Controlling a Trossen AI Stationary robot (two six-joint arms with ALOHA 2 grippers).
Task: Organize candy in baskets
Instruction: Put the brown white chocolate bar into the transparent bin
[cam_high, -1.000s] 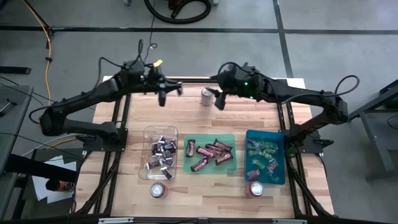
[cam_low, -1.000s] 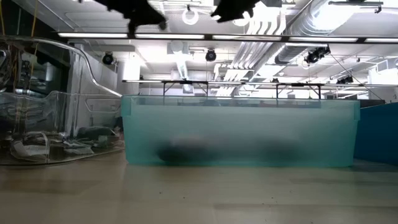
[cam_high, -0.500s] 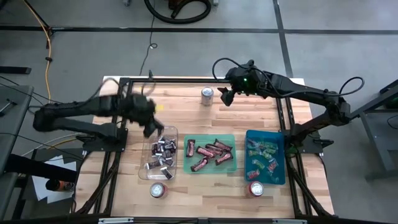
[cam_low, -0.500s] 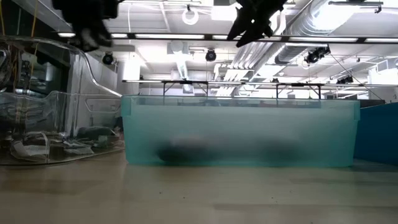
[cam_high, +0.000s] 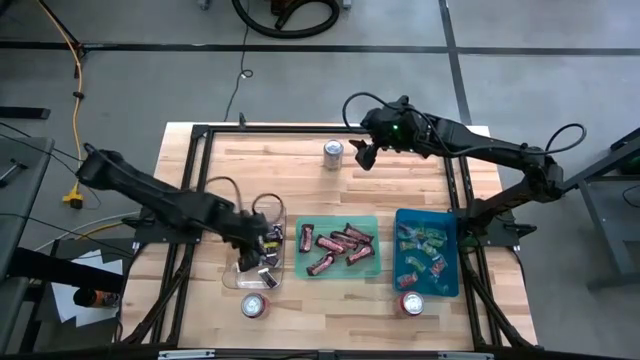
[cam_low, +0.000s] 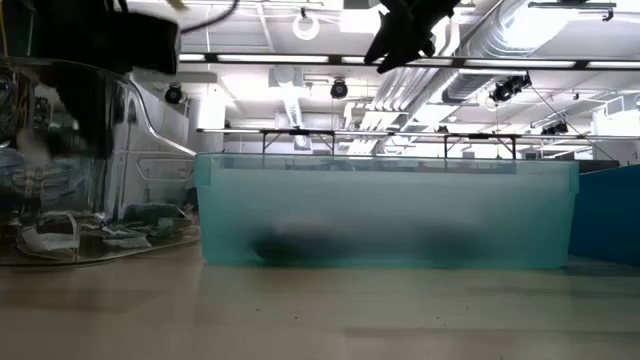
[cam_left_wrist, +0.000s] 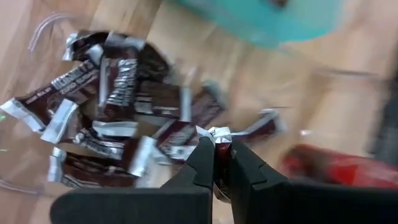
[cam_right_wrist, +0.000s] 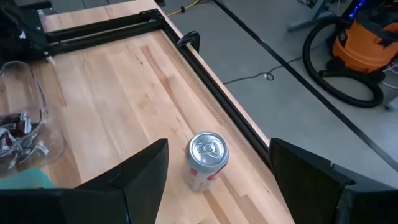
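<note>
Three baskets stand in a row near the table's front: a clear one (cam_high: 258, 250) with dark and silver candy (cam_left_wrist: 118, 81), a green one (cam_high: 340, 247) with maroon candy, and a teal-blue one (cam_high: 427, 252) with green and pink candy. My left gripper (cam_high: 263, 240) is over the clear basket, slanting down, shut on one candy (cam_left_wrist: 219, 133). My right gripper (cam_high: 362, 155) hangs open at the far side, above and beside a silver can (cam_right_wrist: 207, 158), touching nothing. My left gripper pinches a candy between its two fingertips; only a crinkled silver wrapper end (cam_left_wrist: 219, 132) sticks out past them. The fingers come from above, slanting down into the clear basket. They hide the rest of the candy. It sits just over the pile of dark candy.
Two red cans stand near the front edge, one (cam_high: 256, 305) before the clear basket and one (cam_high: 411, 303) before the teal-blue one. A black metal frame (cam_high: 300, 130) runs around the work area. Bare wood lies between the silver can and the baskets.
My left gripper has swung from the table's far edge toward the near edge and down to the clear basket, tipping more steeply downward, its fingers shut throughout. My right gripper shifted slightly toward the right beside the silver can, then kept still.
</note>
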